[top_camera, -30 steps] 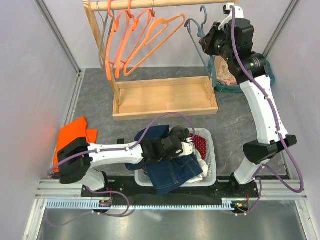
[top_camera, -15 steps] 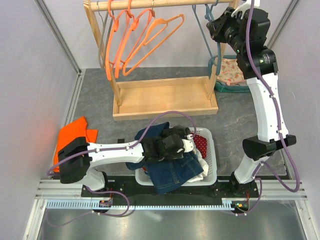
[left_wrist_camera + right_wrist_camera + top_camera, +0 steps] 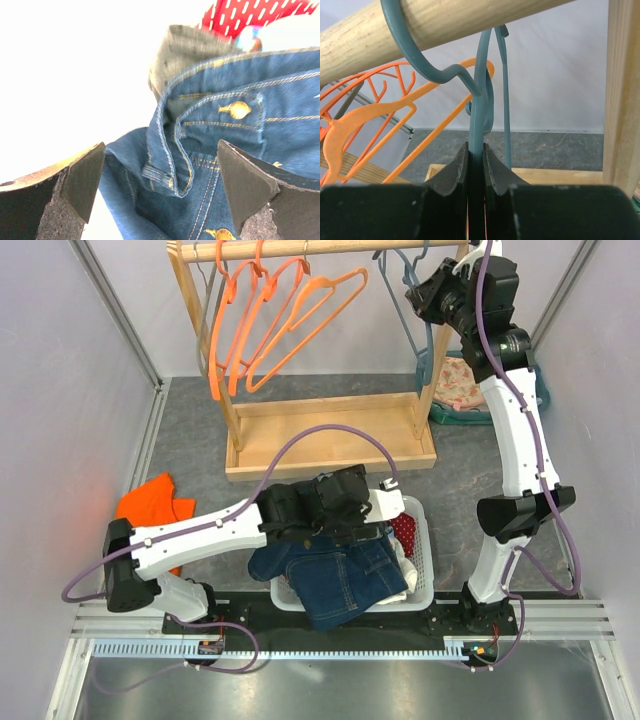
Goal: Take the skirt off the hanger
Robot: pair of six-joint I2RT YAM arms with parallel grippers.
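Left pincer point(image 3: 160, 167) now spread wide, clear above denim skirt point(image 3: 240, 135) — right pincer point(image 3: 476, 152) clamping teal hanger point(image 3: 483, 90), hooked on rail point(image 3: 470, 20)

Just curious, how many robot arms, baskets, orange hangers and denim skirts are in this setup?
Robot arms: 2 (left arm, right arm)
Baskets: 2 (white basket, teal basket)
Orange hangers: 3
Denim skirt: 1
Total: 8

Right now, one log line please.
left gripper: open above denim skirt on basket | right gripper: shut on teal hanger under rail
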